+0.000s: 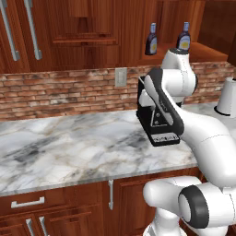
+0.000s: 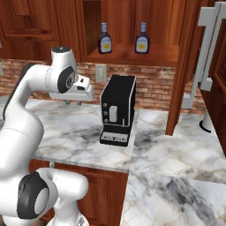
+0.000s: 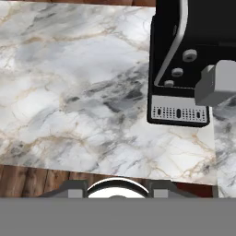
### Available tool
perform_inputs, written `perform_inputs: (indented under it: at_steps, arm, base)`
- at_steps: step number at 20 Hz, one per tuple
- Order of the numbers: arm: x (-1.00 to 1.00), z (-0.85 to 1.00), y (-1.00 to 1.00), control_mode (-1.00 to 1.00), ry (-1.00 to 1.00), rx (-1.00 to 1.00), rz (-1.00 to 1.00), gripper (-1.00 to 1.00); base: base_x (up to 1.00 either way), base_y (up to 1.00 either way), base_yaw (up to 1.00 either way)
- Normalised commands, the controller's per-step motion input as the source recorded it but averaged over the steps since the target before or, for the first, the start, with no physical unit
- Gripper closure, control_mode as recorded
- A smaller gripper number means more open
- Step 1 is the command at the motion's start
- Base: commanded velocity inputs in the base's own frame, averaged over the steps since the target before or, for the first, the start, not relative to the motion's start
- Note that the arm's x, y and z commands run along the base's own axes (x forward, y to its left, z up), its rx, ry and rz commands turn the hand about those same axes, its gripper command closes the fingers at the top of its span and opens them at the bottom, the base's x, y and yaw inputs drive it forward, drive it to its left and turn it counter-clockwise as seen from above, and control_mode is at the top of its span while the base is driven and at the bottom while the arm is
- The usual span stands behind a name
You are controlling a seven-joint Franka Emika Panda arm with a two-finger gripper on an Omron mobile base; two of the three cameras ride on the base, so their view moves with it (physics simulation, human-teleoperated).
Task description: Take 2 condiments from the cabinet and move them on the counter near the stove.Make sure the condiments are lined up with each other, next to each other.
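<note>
Two bottles stand upright in the cabinet (image 2: 128, 55), necks and bluish caps pointing straight up, long axes vertical. Their yellow-white labels face out into the room. The left bottle (image 2: 104, 39) and the right bottle (image 2: 142, 39) sit side by side on the same shelf, apart from each other, roughly level and in a row along the shelf front. From the left base camera the same pair appears at the upper right, the left bottle (image 1: 151, 39) clear against the wood and the right bottle (image 1: 184, 38) just above the arm's upper joint.

Below the niche, on the counter (image 2: 176, 150), a black coffee machine (image 2: 117, 109) stands against the brick wall (image 1: 60, 92), its drip tray toward the counter edge. A wall socket (image 2: 101, 73) sits on the bricks just left of the machine.

The arm is folded over the counter, its hand held level beside the machine, well below the shelf. The gripper (image 2: 73, 103) points down at the marble, to the left of the machine and not touching it. In the hand camera the counter (image 3: 83, 92) lies underneath with the coffee machine (image 3: 189, 60) at the upper right. Whether the jaws are open or closed I cannot tell; nothing is held between them.

A white object (image 1: 227, 97) stands on the counter at the far right.
</note>
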Motion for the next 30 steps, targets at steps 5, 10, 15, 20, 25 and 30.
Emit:
perform_inputs:
  at_steps: [5,10,15,20,25,30]
  arm:
    - [-0.25,0.0,-0.01,-1.0,-0.01,0.0,0.0,-1.0]
    - [-0.37,0.15,-0.35,-1.0,-0.07,0.05,-0.06,-1.0]
    - [-0.35,0.58,-0.54,-1.0,-0.12,0.04,-0.05,-1.0]
    - [-0.25,0.73,-0.37,-1.0,-0.15,0.0,-0.12,-1.0]
    - [-0.08,0.7,-0.2,-1.0,-0.09,0.0,-0.17,-1.0]
    - [-0.04,0.54,-0.19,-1.0,-0.09,-0.04,-0.12,-1.0]
  base:
    - [0.0,0.0,0.0]
    - [0.0,0.0,0.0]
    - [0.0,0.0,0.0]
    - [0.0,0.0,0.0]
    - [0.0,0.0,0.0]
    - [0.0,0.0,0.0]
